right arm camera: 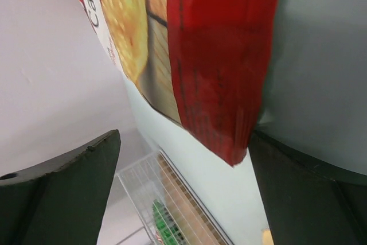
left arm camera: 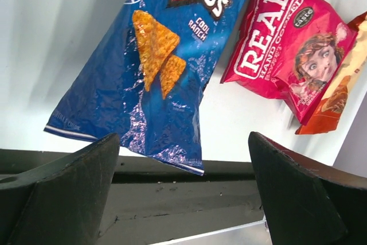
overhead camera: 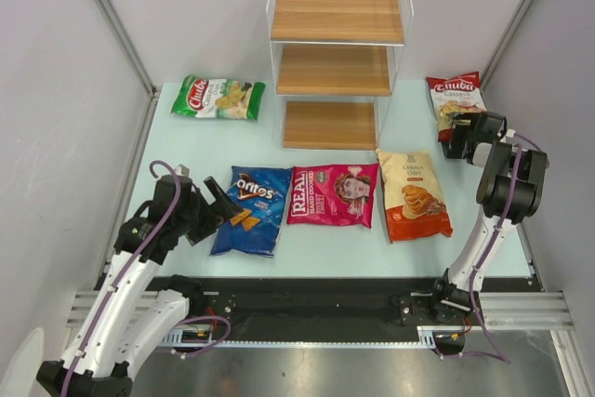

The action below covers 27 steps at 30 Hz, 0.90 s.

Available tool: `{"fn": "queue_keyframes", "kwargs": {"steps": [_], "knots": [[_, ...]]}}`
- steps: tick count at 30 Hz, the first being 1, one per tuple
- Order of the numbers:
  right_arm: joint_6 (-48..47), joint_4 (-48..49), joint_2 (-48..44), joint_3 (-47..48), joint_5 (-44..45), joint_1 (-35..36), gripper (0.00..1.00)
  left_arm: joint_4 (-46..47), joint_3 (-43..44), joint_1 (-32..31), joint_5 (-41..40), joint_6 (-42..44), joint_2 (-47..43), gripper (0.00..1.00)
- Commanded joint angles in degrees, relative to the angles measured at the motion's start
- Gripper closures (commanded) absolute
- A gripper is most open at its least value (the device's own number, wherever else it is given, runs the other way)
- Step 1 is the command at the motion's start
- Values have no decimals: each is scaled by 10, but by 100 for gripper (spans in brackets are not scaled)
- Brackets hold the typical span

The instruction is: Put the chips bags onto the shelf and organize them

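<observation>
Bags lie flat on the pale table [overhead camera: 186, 151], none on the shelf yet. Far left, near the back, is the green bag [overhead camera: 218, 98], on its side and apart from the others. In front of it the left gripper [overhead camera: 219, 205] sits at the left edge of the blue bag [overhead camera: 251, 211]. Its wrist view shows the fingers [left arm camera: 63, 193] spread wide, holding nothing, with the bag's lower end in the gap ahead of them. Just right of the blue bag is the pink bag [overhead camera: 333, 194], turned sideways. Behind those two, at the back middle, stands the shelf [overhead camera: 337, 53], its three wooden steps bare. Right of the pink bag and close beside it is the orange-and-cream bag [overhead camera: 414, 194]. At the far right rear lies the red bag [overhead camera: 456, 95]. The right gripper [overhead camera: 462, 139] is at its near end, fingers [right arm camera: 63, 193] spread apart with the bag's end between them; whether they touch it cannot be told.
</observation>
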Motion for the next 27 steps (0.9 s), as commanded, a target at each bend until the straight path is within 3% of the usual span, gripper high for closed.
{"fn": "queue_keyframes", "kwargs": {"steps": [1,11,13,14,15,16,19,20,27], "knots": [[39,5,37,21,45,-1,0,-22,25,-1,-13,8,-7,0],[50,-14,89,47,58,-18,0,-44,33,-1,-19,18,-3,0],[44,0,98,50,50,-22,8,-45,35,-1,-20,21,-4,0],[40,3,100,51,33,-22,14,-46,36,0,-24,21,-3,0],[34,8,101,48,22,-22,33,-42,36,-1,-27,21,-4,0],[19,7,92,42,13,-23,42,-39,36,-1,-28,21,-3,0],[-14,-3,63,2,4,-23,89,-23,34,-1,-27,19,-4,0],[-22,-5,54,-9,1,-24,100,-18,33,-1,-25,16,-5,0],[-75,-6,-32,-104,-69,-29,100,5,23,-1,-36,17,-12,1]]}}
